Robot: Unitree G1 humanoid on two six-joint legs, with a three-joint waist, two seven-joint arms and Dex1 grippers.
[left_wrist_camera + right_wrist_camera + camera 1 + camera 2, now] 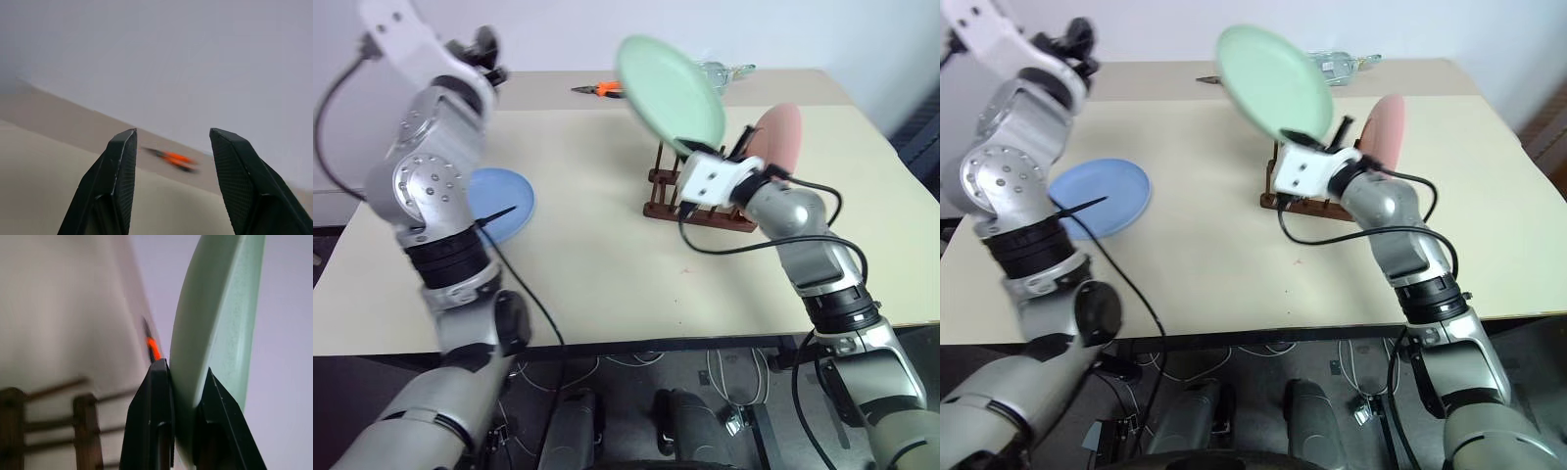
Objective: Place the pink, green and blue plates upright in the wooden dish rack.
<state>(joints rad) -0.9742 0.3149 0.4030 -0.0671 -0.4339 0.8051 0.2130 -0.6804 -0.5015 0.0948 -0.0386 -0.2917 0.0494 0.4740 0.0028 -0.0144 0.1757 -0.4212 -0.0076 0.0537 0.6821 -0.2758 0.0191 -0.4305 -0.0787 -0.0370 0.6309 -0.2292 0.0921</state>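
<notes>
A: Where is the green plate (668,90)?

B: It is in the air, pinched at its lower rim by the right tool (184,387), whose two black fingers press one on each face of the plate. The plate stands tilted above the wooden dish rack (690,199), which sits on the table (607,264) right of the middle, toward the far edge.

A: And the other plates?

B: The pink plate (777,137) stands upright at the rack's right end, just behind the right tool. The blue plate (1105,197) lies flat on the table near its left edge, well apart from the rack and from both tools.

A: What is the left tool doing?

B: The left tool (172,142) is raised over the far left corner of the table, its fingers standing apart with nothing between them. Beyond it, near the far edge, lie orange-handled pliers (604,89).
</notes>
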